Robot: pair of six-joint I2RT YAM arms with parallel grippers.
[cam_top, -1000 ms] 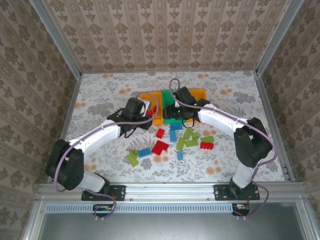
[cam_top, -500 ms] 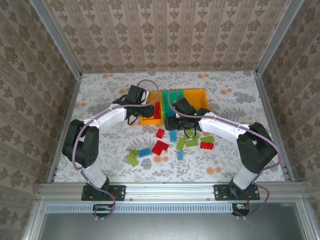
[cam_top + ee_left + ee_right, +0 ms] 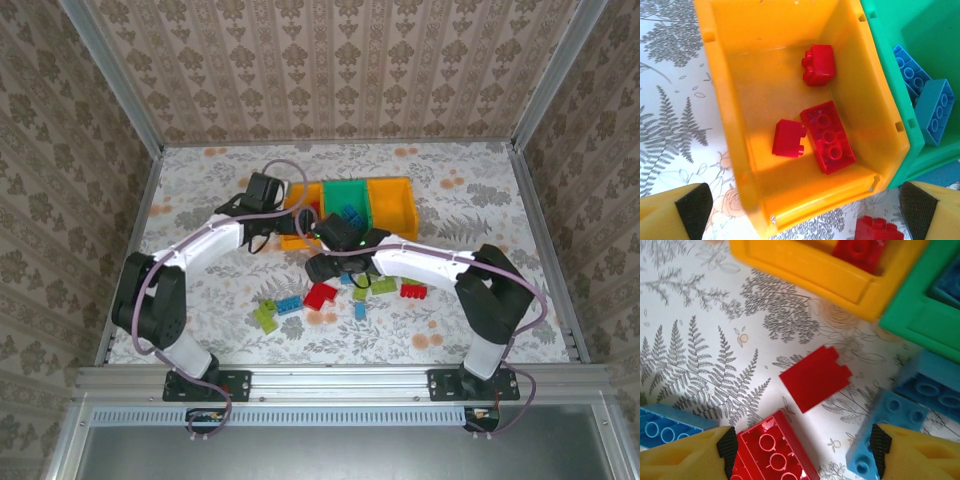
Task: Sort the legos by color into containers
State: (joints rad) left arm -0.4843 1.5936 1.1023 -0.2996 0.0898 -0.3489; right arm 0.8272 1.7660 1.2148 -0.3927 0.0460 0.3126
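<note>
The left jaws are released, spread wide with nothing held; their black pads sit at the lower corners of the left wrist view. Under the gap lies the orange bin, holding three red bricks: a long studded one touching a small one, and a third apart, nearer the far wall. Joined to it on the right of these jaws is the green bin, where two blue bricks lean on each other. Just outside the orange bin's near wall, a loose red brick lies on the table.

The right jaws are also released and empty, low over the table. Just ahead of the gap between their pads lies a smooth-faced red block. A larger red piece showing round rings sits close by one pad, and a blue piece lies beside the other.

By my reading the sorting is under way but well short of half done. Red has gone to the first bin and blue to the middle one. From above, the scatter around the right jaws includes red, blue and lime bricks, all on the table. I cannot make out any lime brick in the outer bin beyond the green one.

The bricks look like hard, glossy plastic, blocky with raised studs, each far smaller than a bin.
</note>
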